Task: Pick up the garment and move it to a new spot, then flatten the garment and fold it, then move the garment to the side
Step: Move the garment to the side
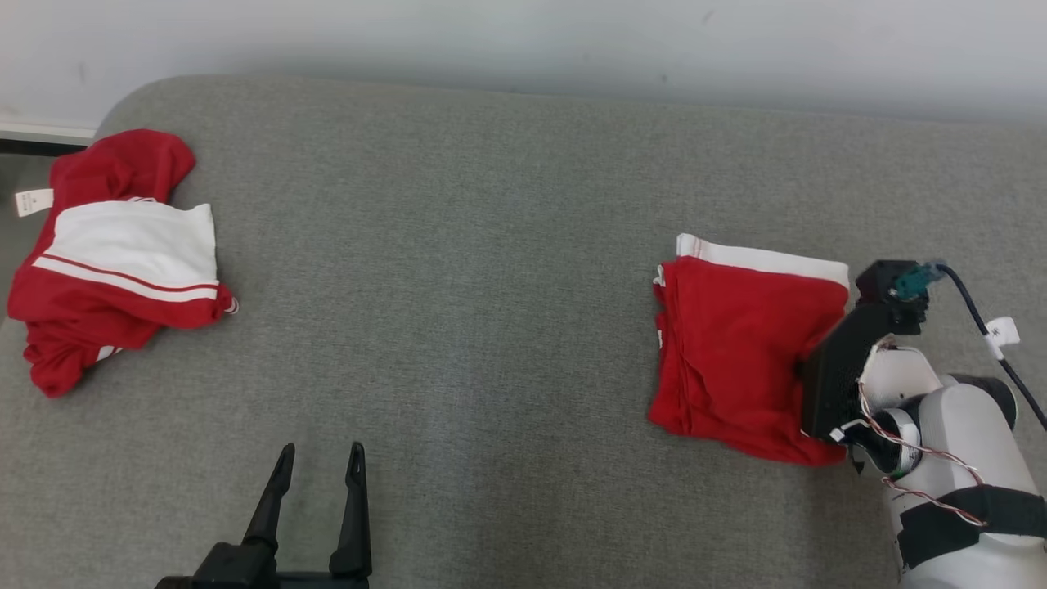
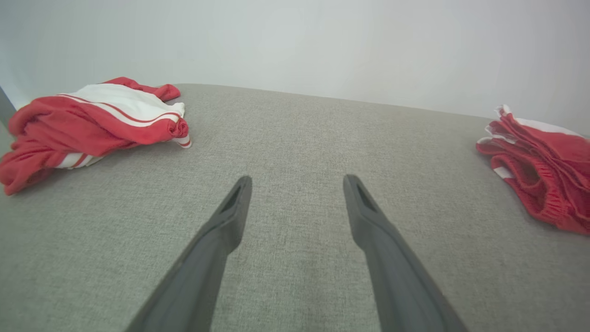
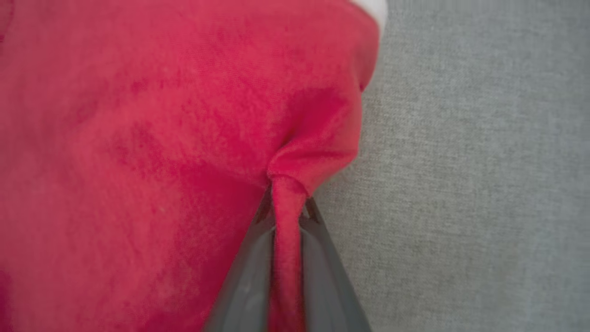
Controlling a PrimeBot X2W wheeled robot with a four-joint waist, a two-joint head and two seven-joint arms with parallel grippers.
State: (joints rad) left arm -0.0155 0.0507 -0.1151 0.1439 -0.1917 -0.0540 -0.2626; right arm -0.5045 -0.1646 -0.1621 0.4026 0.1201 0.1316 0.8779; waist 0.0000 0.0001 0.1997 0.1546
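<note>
A folded red garment (image 1: 736, 352) with a white band along its far edge lies on the right side of the grey cushion (image 1: 491, 245). My right gripper (image 1: 806, 368) is at its right edge, reaching in from the right. In the right wrist view this gripper (image 3: 286, 216) is shut on a pinched ridge of the garment's red cloth (image 3: 161, 138), which stands up between the fingers. My left gripper (image 1: 321, 462) rests open near the front edge with nothing between its fingers. In the left wrist view it (image 2: 297, 180) hovers over bare cushion, and the garment (image 2: 544, 161) lies far to the right.
A second red and white garment (image 1: 123, 254) lies crumpled at the cushion's far left edge, also seen as a heap (image 2: 92, 115) in the left wrist view. A pale wall (image 1: 523, 41) runs behind the cushion. A dark cable (image 1: 981, 327) trails off my right wrist.
</note>
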